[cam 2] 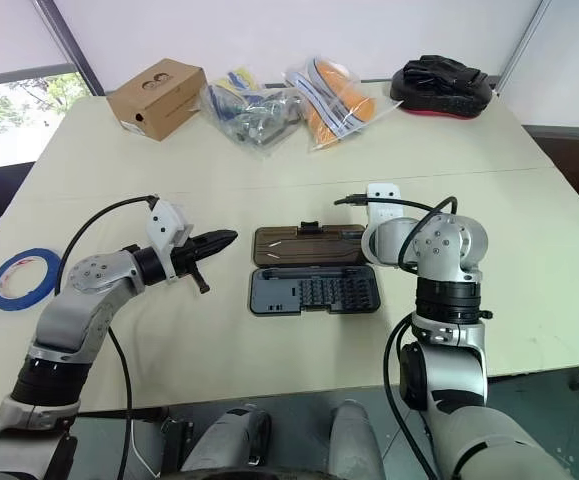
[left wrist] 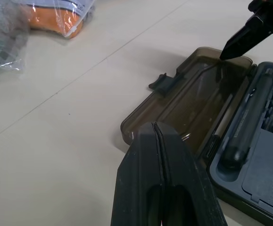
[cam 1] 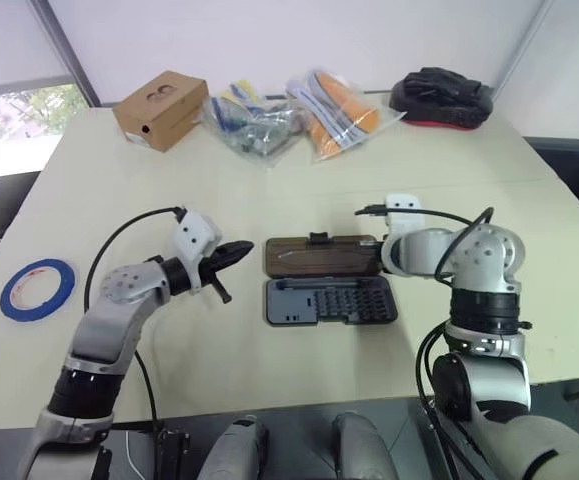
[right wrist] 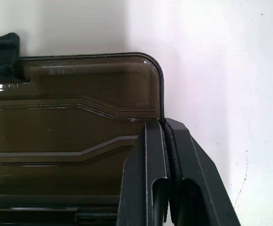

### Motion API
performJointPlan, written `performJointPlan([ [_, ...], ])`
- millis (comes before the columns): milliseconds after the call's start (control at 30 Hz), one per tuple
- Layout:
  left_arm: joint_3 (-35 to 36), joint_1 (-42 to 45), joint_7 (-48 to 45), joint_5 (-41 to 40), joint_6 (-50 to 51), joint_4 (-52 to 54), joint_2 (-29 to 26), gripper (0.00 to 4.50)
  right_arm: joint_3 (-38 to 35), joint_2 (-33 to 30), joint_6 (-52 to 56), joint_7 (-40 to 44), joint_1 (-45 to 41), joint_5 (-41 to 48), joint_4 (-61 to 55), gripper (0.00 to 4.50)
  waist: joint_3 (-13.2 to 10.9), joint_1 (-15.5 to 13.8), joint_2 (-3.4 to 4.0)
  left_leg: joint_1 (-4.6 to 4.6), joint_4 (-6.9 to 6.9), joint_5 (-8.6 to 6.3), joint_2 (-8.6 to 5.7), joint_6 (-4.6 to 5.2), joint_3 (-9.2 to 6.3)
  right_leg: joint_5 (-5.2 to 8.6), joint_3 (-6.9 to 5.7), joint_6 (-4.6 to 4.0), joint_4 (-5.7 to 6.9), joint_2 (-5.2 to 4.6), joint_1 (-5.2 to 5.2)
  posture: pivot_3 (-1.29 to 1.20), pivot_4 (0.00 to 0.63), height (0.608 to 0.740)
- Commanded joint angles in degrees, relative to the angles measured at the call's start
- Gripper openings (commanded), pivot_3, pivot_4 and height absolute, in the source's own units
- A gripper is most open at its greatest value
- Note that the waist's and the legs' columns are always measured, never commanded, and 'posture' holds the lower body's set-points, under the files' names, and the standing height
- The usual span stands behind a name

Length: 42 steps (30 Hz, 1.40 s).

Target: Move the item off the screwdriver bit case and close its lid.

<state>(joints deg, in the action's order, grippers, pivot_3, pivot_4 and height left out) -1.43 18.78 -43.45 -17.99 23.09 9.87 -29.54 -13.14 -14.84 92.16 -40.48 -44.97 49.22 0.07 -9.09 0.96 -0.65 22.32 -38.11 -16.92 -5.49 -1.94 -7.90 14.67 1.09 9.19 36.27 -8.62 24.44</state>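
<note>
The screwdriver bit case [cam 1: 329,302] lies open flat in the middle of the table, its grey tray nearer me. The brown lid [cam 1: 319,255] is folded back beyond the tray, with its black latch tab [cam 1: 318,238] on the far edge. Nothing but the screwdriver handle and the bits rests on the tray or the lid, and I cannot tell which thing is the item. My right gripper [right wrist: 163,125] is shut, its tips at the right end of the lid near the far corner. My left gripper [cam 1: 237,255] is shut and empty, just left of the lid and a little above the table.
At the back stand a brown cardboard box [cam 1: 161,108], clear plastic bags [cam 1: 254,125], an orange-filled bag [cam 1: 341,110] and a black pad [cam 1: 441,97]. A blue tape roll [cam 1: 36,288] lies near the table's left edge. A screwdriver handle [left wrist: 244,127] sits in the tray.
</note>
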Motion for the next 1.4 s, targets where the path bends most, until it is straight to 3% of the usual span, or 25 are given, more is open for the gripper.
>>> performJointPlan([
  [33,0.3,0.7,0.0,0.0,-1.5,1.6,0.0,0.0,1.3,-1.4,0.3,0.6,-0.1,0.7,-0.9,0.01,0.0,0.1,0.0,0.0,0.01,0.0,0.0,0.0,0.0,0.0,0.0,0.0,0.0,0.0,0.0,0.0,0.15,0.74],
  [233,0.3,0.5,0.0,0.0,-1.5,1.7,0.2,0.0,4.4,-3.8,0.3,4.3,0.2,0.9,-2.1,0.01,0.0,0.1,0.01,0.01,0.04,-0.01,0.0,0.01,0.0,0.0,-0.01,0.0,-0.02,0.0,0.02,0.0,0.15,0.74],
  [267,0.4,0.5,-0.1,0.0,-1.4,1.7,0.2,0.0,4.7,-3.9,0.3,4.7,0.3,0.8,-2.3,0.27,0.0,0.1,0.01,0.01,0.04,-0.01,0.0,0.01,0.01,0.0,0.0,0.0,-0.02,0.0,0.02,0.0,0.15,0.74],
  [333,0.6,0.3,-0.4,-0.8,-0.8,1.6,0.3,0.0,6.1,-4.8,0.3,6.4,0.4,0.6,-3.5,0.93,0.0,0.1,0.02,0.01,0.06,-0.01,0.0,0.01,0.01,0.0,-0.01,0.0,-0.02,0.0,0.03,0.0,0.15,0.74],
  [567,1.5,0.9,-3.5,-6.0,2.6,2.4,0.3,0.0,8.0,-6.0,0.3,10.5,0.4,-2.8,-7.0,4.43,0.0,0.2,0.03,0.03,0.08,-0.01,0.0,0.01,0.02,0.0,0.0,0.0,-0.02,0.01,0.08,0.0,0.15,0.74],
  [733,0.7,2.7,-8.9,-12.1,7.8,4.4,-1.3,0.0,8.7,-6.9,-0.6,17.7,0.0,-7.0,-12.3,4.43,0.0,0.2,0.05,0.07,0.08,-0.01,-0.02,0.01,0.01,0.0,-0.01,0.0,-0.03,0.01,0.11,0.0,0.15,0.74],
  [900,-3.6,6.3,-15.8,-13.5,10.3,2.3,-2.4,0.0,10.2,-8.8,-8.1,25.6,1.6,-10.3,-18.1,4.43,-0.1,0.1,0.07,0.07,0.08,-0.01,-0.07,0.02,0.02,0.0,-0.01,0.0,-0.03,0.02,0.11,0.0,0.15,0.74],
  [1100,-11.8,8.3,-23.0,-6.6,4.2,-5.1,-3.3,0.0,14.8,-13.3,-18.3,36.2,2.2,-15.5,-17.8,4.43,-0.1,0.2,0.07,0.07,0.1,-0.01,-0.11,0.02,0.05,0.0,-0.02,0.01,-0.05,0.04,0.11,0.0,0.15,0.74],
  [1233,-17.1,9.1,-24.2,0.2,-2.8,-14.4,-0.7,0.0,19.9,-19.2,-31.6,47.1,1.2,-22.6,-10.6,4.43,-0.1,0.1,0.06,0.06,0.1,-0.01,-0.12,0.02,0.09,0.0,-0.03,0.01,-0.08,0.03,0.1,0.0,0.15,0.74],
  [1400,-18.5,9.9,-23.8,4.4,-8.1,-20.1,1.6,0.0,18.6,-18.7,-36.6,54.8,0.0,-23.9,-6.3,4.43,-0.1,0.0,0.04,0.06,0.09,-0.01,-0.1,0.02,0.1,0.0,-0.04,0.01,-0.1,0.01,0.09,0.0,0.15,0.74],
])
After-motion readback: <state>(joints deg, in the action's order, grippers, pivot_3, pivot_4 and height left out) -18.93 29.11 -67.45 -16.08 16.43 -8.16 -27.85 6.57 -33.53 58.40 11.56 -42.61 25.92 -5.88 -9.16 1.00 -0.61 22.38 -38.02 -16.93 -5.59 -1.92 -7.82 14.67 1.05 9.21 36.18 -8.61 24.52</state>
